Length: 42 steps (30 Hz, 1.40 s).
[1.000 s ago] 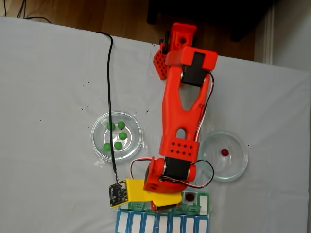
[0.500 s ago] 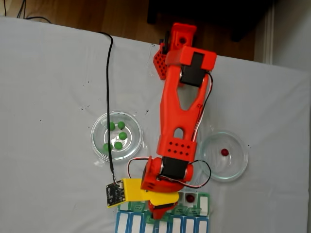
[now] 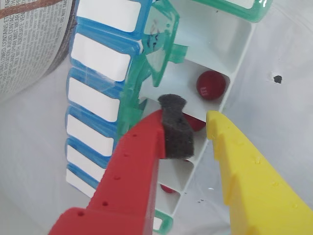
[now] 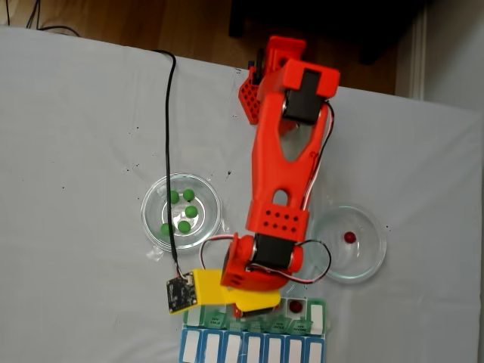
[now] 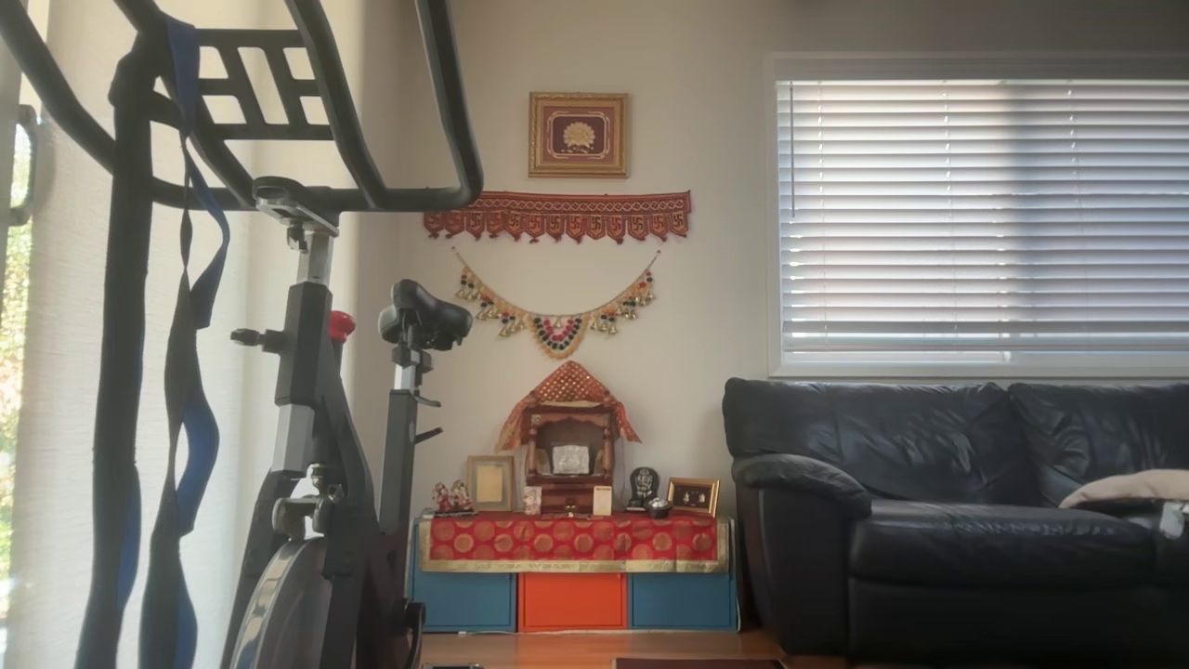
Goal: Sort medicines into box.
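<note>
White cloth covers the tabletop (image 4: 76,151), and along its near edge in the fixed view lies the long narrow white pill organiser with translucent green lids (image 4: 314,318), just beside a blue-framed row of white-lidded compartments (image 4: 253,349). Over it hangs the orange arm's gripper (image 3: 193,127); in the wrist view its jaws stand apart, with nothing held between the red finger with its dark foam pad (image 3: 175,132) and the yellow finger (image 3: 239,161). Below them the organiser's lids are raised, and small dark red round balls (image 3: 211,84) lie in its open compartments, one each in at least three neighbouring cells. In the fixed view, five bright green balls (image 4: 190,212) sit in a round clear glass dish (image 4: 151,227) left of the arm, and one dark red ball (image 4: 349,237) lies in a second glass dish (image 4: 374,261) to the right.
</note>
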{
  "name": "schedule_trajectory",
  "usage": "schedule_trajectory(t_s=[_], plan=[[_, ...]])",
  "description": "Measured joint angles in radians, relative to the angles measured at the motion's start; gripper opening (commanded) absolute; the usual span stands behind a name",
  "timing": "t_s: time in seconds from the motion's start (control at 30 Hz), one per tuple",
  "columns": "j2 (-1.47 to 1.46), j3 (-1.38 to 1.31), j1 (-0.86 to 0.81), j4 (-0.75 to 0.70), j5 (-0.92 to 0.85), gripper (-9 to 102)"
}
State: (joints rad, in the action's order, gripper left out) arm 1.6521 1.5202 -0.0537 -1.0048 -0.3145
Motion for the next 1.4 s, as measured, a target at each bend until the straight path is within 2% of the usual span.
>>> schedule_trajectory(t_s=[0.23, 0.53, 0.83, 1.4], plan=[[0.235, 0.222, 0.083, 0.043, 0.028, 1], [0.38, 0.258, 0.255, -0.086, 0.055, 1], [0.511, 0.436, 0.431, -0.064, 0.075, 1], [0.517, 0.551, 0.607, -0.037, 0.114, 1]])
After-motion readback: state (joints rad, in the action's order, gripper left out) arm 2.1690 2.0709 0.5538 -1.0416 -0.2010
